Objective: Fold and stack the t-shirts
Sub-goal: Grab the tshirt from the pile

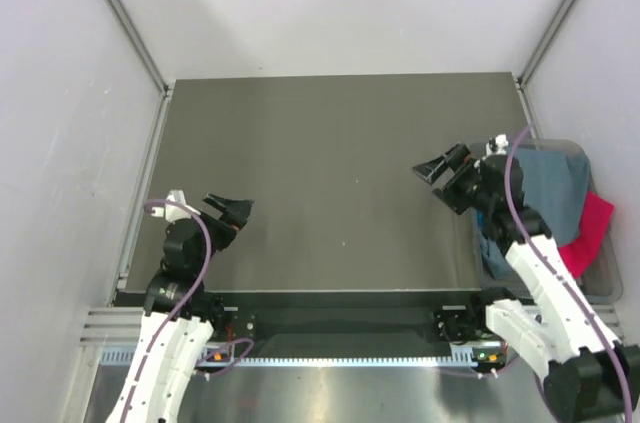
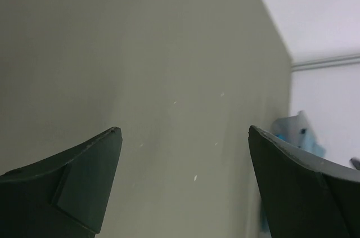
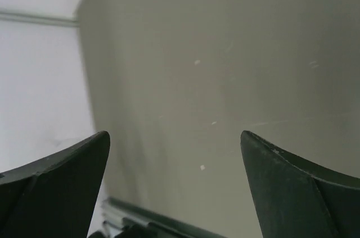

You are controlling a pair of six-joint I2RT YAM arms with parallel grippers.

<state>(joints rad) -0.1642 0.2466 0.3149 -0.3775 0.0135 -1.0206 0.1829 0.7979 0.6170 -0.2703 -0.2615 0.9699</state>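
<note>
Resting bunched, t-shirts [image 1: 555, 193] fill the tub [image 1: 604, 278].

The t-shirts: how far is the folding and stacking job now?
Done: nothing yet; the slate-blue t-shirt and the pink t-shirt lie crumpled in the tub beside the table. In hand: nothing; the left gripper and the right gripper are open and empty. Left: take out, fold and stack every shirt.
</note>
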